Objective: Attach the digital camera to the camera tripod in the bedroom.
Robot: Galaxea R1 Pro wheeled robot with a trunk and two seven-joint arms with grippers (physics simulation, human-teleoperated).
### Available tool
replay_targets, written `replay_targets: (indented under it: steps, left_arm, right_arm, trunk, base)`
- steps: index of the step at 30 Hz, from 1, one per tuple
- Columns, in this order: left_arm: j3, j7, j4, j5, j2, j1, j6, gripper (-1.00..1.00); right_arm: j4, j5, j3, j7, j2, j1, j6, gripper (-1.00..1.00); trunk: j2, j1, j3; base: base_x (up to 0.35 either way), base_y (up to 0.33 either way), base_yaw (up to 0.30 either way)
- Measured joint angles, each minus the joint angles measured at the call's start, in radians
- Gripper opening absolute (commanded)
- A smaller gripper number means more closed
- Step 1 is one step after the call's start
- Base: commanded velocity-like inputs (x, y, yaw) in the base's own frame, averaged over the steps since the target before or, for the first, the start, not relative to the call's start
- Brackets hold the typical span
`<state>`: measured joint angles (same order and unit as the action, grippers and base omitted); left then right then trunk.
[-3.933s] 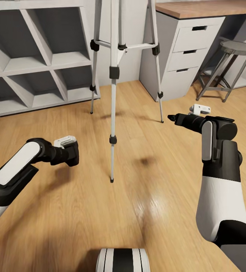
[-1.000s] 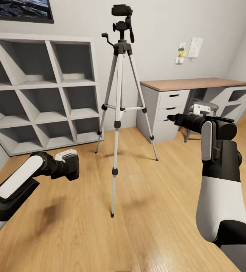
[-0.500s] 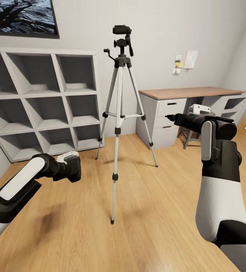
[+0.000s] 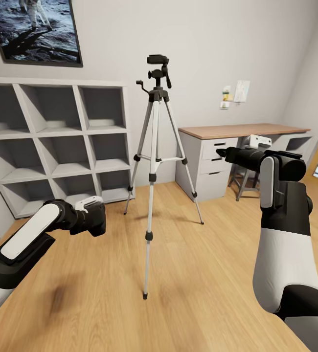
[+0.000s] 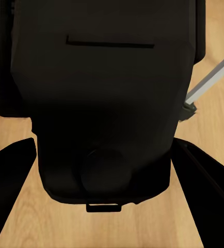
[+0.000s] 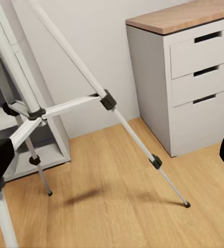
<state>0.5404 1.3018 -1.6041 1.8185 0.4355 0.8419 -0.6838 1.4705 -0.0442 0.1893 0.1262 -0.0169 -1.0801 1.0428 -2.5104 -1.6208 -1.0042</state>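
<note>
Head view has tilted up, tripod (image 4: 153, 161) unmoved.

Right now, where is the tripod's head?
In the head view the tripod stands centre on the wood floor, its black head up against the grey wall, between the cube shelves and the desk.
</note>
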Motion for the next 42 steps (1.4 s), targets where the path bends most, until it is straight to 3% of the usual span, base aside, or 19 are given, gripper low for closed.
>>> replay_targets:
  steps: [34,42]
  left_arm:
    - [0.003,0.001,0.003,-0.001,-0.001,-0.002,0.002,-1.00]
    - [0.000,0.003,0.004,-0.003,0.000,-0.044,0.006,-1.00]
  right_arm:
    - [0.002,-0.001,0.000,0.003,0.001,0.000,0.000,1.00]
    - [0.003,0.000,0.000,0.003,0.000,0.000,0.000,1.00]
  trunk:
    - [0.008,0.015,0.132]
    - [0.010,0.019,0.163]
  base:
    - [0.000,0.000,0.000]
    - [0.000,0.000,0.000]
